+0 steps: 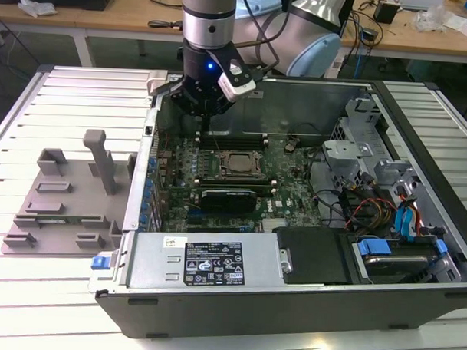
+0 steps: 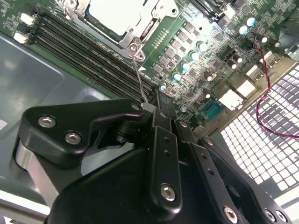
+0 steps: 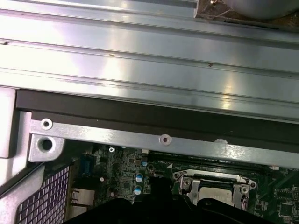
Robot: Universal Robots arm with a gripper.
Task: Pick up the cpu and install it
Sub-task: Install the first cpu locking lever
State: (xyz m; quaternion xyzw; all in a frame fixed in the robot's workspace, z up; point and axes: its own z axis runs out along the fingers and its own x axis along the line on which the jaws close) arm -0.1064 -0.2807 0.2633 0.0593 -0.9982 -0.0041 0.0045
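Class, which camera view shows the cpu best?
Exterior view: the cpu lies whole in its socket. The second wrist view crops its silvery top; the first wrist view shows part of it.

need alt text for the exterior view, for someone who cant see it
A robot arm's end effector reaches down into an open computer case, poised over the motherboard close to the seated cpu. A grey fixture tray lies on the slatted table at the exterior view's left.
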